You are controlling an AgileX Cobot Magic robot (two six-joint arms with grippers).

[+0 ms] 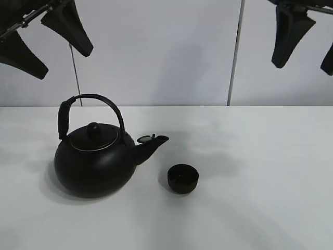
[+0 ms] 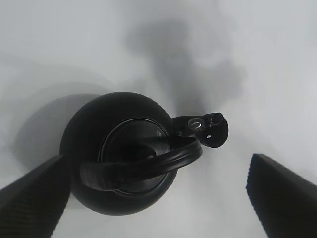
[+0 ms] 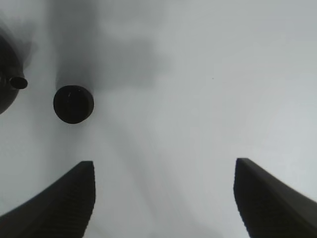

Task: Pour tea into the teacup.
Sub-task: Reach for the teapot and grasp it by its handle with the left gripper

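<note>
Table (image 1: pixel 270 198): white, bare apart from the two task items.

Kettle (image 1: pixel 93 166): stands upright on the left half, lid on, arched handle (image 1: pixel 99 99) raised over the lid. Spout (image 1: pixel 153 146) points towards the right arm's side.

Teacup (image 1: pixel 183 178): stands upright on the table just beside the spout tip, slightly nearer the camera than the spout and clear of the kettle body. Whether it holds any liquid cannot be made out.

Left gripper (image 1: pixel 62 62): hangs high above the kettle, jaws spread fully, holding nothing. This is the nearer arm; its wrist view looks straight down on the kettle between the two fingers.

Right gripper (image 1: pixel 303 67): hangs high over the right side, well apart from the teacup, jaws parted, holding nothing.

Governing relation: the handle lies directly below the left jaws, and its arch appears to run roughly along the line joining the fingers rather than across it, though the top-down view foreshortens it. In my judgement the descent calls for a wrist turn first, so the jaws close across the handle. Nothing has been grasped yet.
</note>
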